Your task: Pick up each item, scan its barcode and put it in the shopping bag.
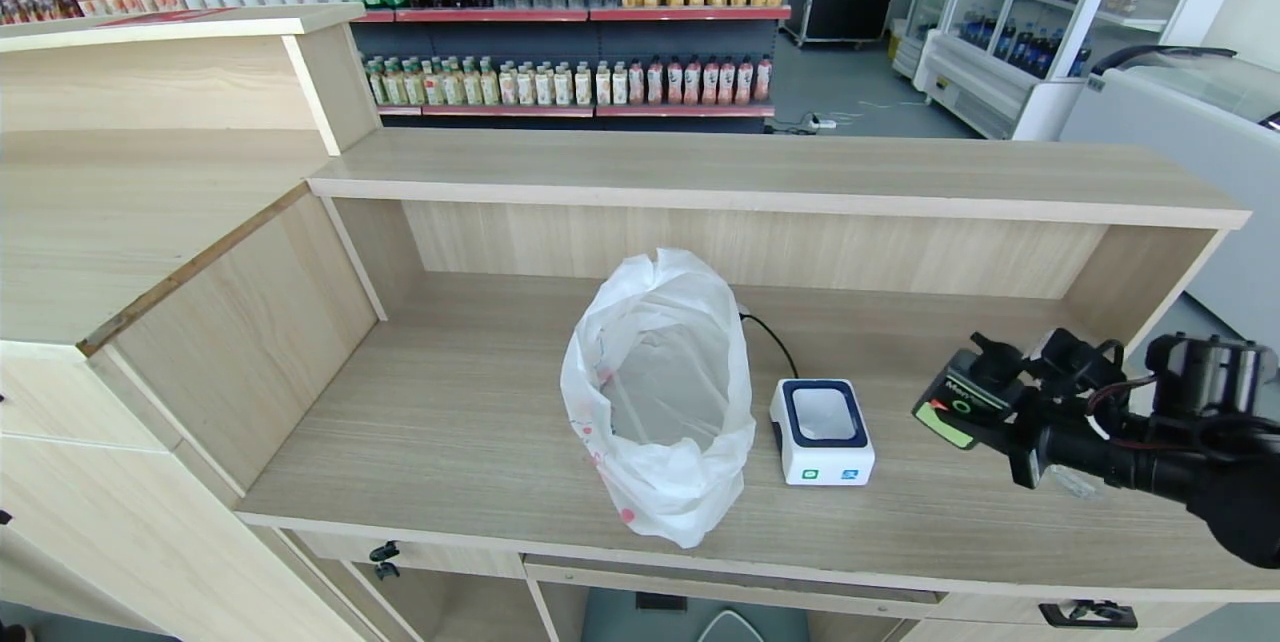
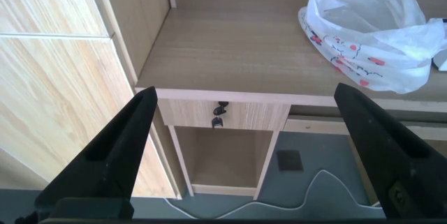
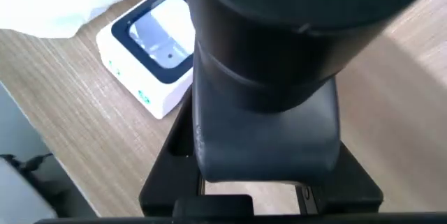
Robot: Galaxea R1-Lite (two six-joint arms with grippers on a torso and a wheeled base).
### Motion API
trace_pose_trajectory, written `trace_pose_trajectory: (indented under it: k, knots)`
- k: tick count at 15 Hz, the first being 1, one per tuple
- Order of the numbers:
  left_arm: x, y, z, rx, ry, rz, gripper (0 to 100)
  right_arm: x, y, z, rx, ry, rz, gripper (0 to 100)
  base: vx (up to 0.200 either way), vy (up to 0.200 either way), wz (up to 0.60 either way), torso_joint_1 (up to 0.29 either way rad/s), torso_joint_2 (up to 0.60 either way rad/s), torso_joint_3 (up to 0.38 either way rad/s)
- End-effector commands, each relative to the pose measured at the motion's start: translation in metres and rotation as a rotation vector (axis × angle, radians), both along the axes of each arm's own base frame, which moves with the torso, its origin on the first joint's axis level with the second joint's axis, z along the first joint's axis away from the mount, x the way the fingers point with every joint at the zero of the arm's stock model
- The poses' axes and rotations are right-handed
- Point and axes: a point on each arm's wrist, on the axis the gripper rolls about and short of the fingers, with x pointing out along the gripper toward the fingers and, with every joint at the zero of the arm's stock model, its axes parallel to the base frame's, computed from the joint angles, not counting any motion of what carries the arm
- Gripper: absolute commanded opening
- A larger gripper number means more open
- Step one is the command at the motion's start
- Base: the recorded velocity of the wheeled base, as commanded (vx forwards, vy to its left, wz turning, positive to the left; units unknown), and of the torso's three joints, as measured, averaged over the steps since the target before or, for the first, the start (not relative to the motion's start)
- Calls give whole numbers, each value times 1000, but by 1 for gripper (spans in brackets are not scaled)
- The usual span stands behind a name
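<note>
A white plastic shopping bag (image 1: 660, 402) stands open at the middle of the wooden counter (image 1: 480, 392). Just right of it lies a white barcode scanner (image 1: 822, 430) with its dark-framed window facing up. My right gripper (image 1: 992, 392) hovers above the counter to the right of the scanner, shut on a dark bottle with a green label (image 1: 955, 409). In the right wrist view the dark bottle (image 3: 265, 77) hides most of the gripper, and the scanner (image 3: 150, 49) lies beyond it. My left gripper (image 2: 244, 147) hangs open and empty in front of the counter, left of the bag (image 2: 370, 28).
The counter has a raised back ledge (image 1: 760, 172) and side walls. A black cable (image 1: 775, 337) runs from the scanner toward the back. A drawer with a key (image 2: 220, 109) sits under the counter front, above an open cubby.
</note>
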Motion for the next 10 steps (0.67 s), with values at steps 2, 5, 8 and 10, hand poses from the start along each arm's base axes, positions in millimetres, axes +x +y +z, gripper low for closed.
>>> trace_pose_trajectory:
  k: [2,5,8,10]
  knots:
    - [0,0,0,0,2,0,100,-40,3,74,-339,-459,59,0,0,0,0,0,0,0]
    - [0,0,0,0,2,0,100,-69,8,104,-566,-712,114,0,0,0,0,0,0,0]
    - [0,0,0,0,2,0,100,-93,31,128,-745,-1019,219,0,0,0,0,0,0,0]
    - [0,0,0,0,2,0,100,-109,34,148,-877,-1272,201,0,0,0,0,0,0,0]
